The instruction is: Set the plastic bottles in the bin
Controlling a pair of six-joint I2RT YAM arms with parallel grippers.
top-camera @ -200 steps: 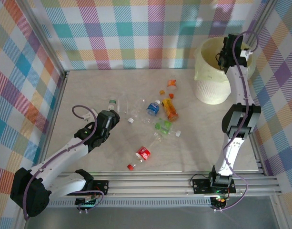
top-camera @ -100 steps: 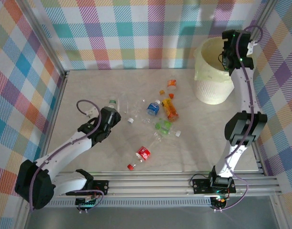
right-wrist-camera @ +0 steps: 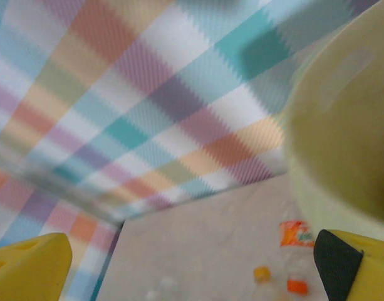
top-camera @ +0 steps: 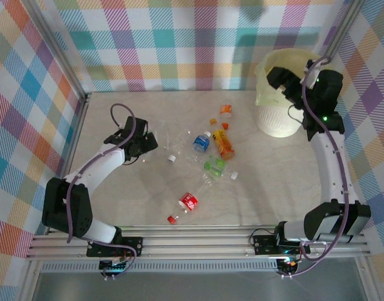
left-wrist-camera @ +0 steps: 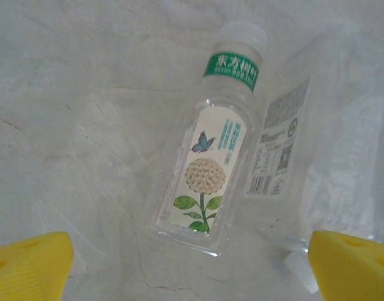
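I see pastel plaid walls [top-camera: 179, 44] closing in my pale marbled tabletop [top-camera: 273, 182], with aluminium rails [top-camera: 204, 241] along its near edge, all evenly lit.

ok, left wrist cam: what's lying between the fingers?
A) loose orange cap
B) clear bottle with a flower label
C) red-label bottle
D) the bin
B: the flower-label bottle lies flat on the table, between the tips of the open left gripper, not touched.

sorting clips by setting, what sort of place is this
Probably a robot test cell in a lab, not a home. Plaid walls surround a metal rail frame, two robot arms are bolted at the near edge of the table, and plastic bottles lie scattered near a bin.
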